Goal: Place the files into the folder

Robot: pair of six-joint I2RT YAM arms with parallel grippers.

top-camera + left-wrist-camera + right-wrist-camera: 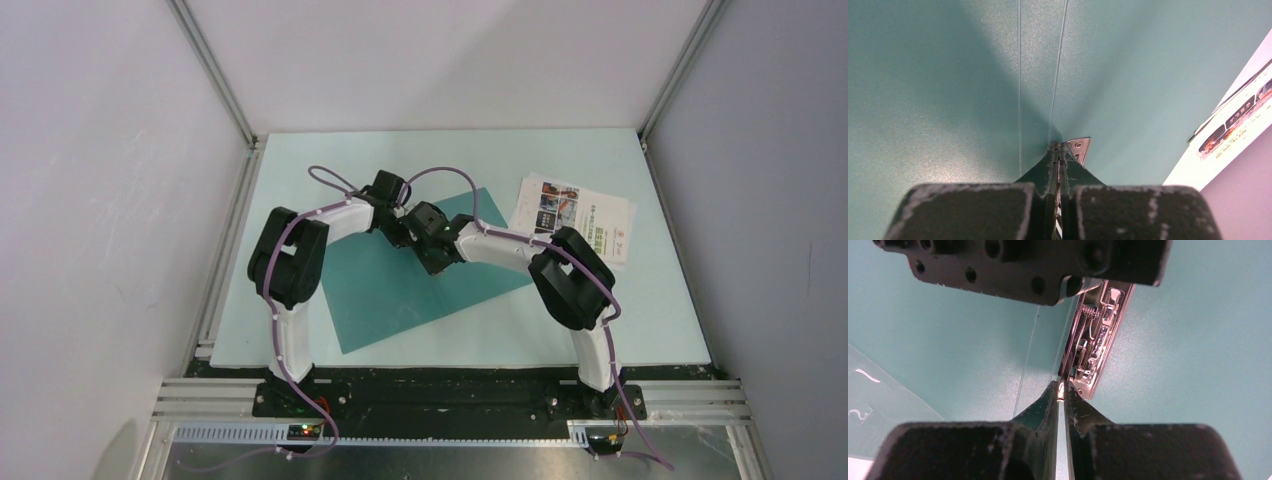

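The pale mint worktop (330, 170) carries everything. On its middle lies the teal-green folder (400, 300), opened flat and turned at a slant, one corner toward the near edge and another toward the far right.

The left arm (290, 260) and the right arm (570, 280) both bend inward from their bases and meet over the far half of the folder, their wrists close together.

The files (575, 220) lie on the worktop at the far right, just beside the folder's far right corner and outside it. The brochure page with colour photos and a green heading faces up. What looks like the edge of a second white sheet shows from under it, though the overhead view is too coarse to be sure. In the left wrist view the brochure shows at the right edge, past the folder's border.

The left gripper (1058, 150) points down at the folder's inner spine, its fingers pressed together, tips touching the far end of the metal clip (1079, 146). Two fine crease lines run away from the tips along the spine.

The right gripper (1061, 390) has its fingers drawn almost together, only a thin bright slit between them, with the tips at the opposite end of the clip. The clip's spring and lever are plain in the right wrist view, and the left gripper's black body hangs just above it.
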